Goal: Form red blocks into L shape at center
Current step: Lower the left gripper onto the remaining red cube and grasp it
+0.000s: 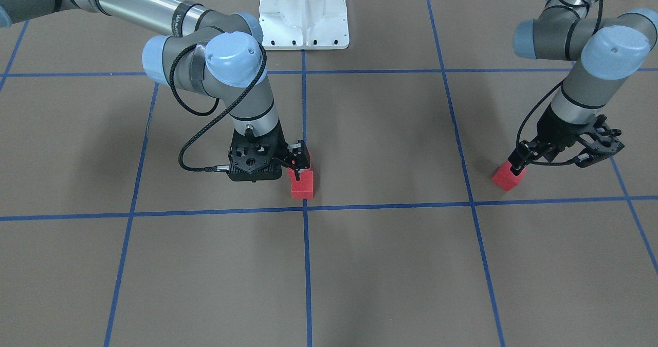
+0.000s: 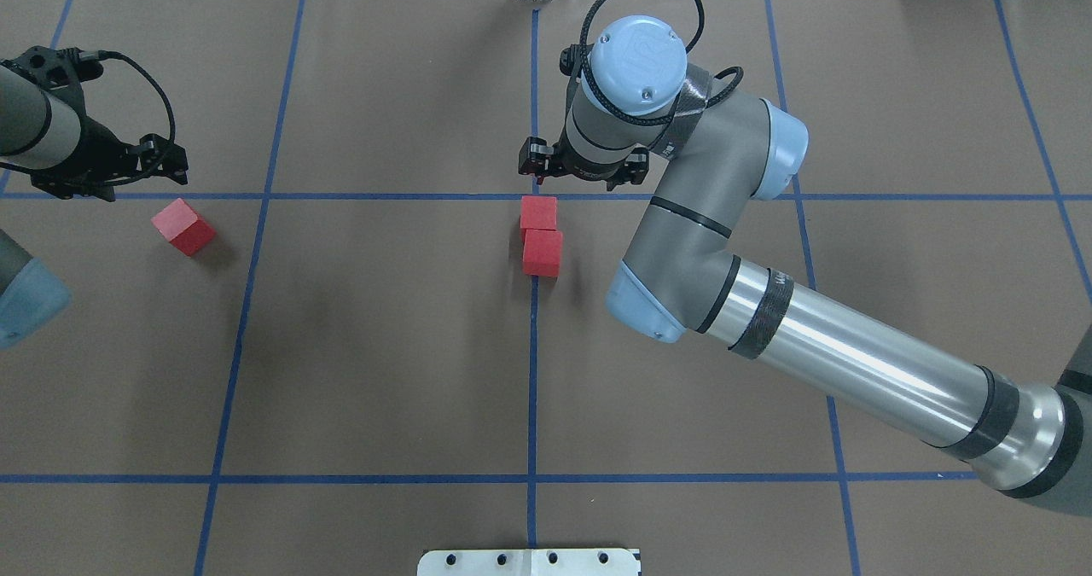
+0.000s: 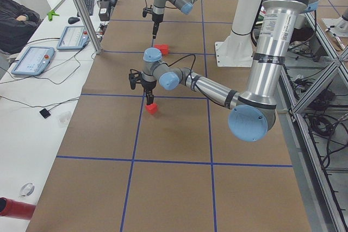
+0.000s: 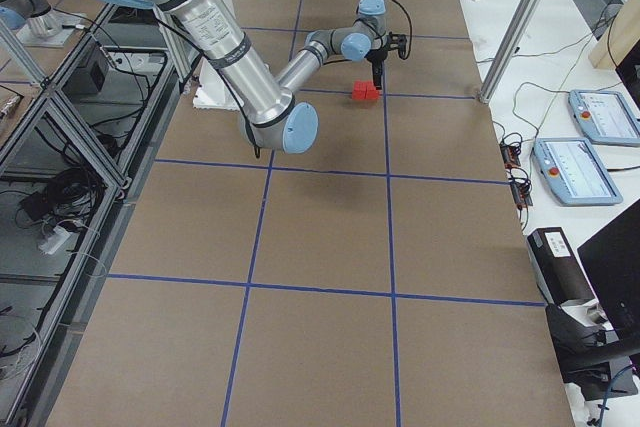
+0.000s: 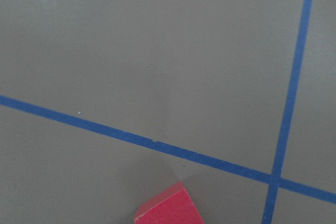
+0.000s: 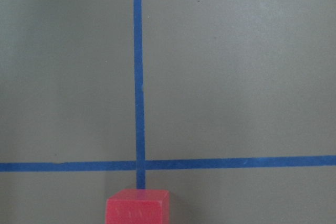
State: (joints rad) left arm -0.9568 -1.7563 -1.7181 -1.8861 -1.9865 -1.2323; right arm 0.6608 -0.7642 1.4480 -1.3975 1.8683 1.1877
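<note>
Two of the red blocks sit at the centre of the surface (image 2: pixel 384 346): the far block (image 2: pixel 538 213) and the near block (image 2: pixel 543 253). They touch face to face in a short row on the middle tape line, just to the 6 o'clock side of the blue tape crossing (image 2: pixel 535 196). This row looks like the long leg of the L, with the crossing used as the centre mark.

The third block (image 2: pixel 183 226) lies well apart at 9 o'clock, turned at an angle to the grid. It is the piece needed for the foot of the L.

The right tool (image 2: pixel 582 166) hangs just at 12 o'clock of the far block. Its jaws are spread wide and empty, so it looks as if it has let go of the row. The left tool (image 1: pixel 558 156) is also spread wide and grips nothing. It stands at 12 o'clock of the third block, with its fingers well above it, probably lining up a grasp.

The right arm's elbow (image 2: pixel 648 303) overhangs the row's 3 o'clock side. The 9 o'clock side faces the incoming block, so it seems the easier side for the foot. The right tool's nearness could crowd the far end. The white mount (image 1: pixel 303 18) is at 6 o'clock, well apart.
</note>
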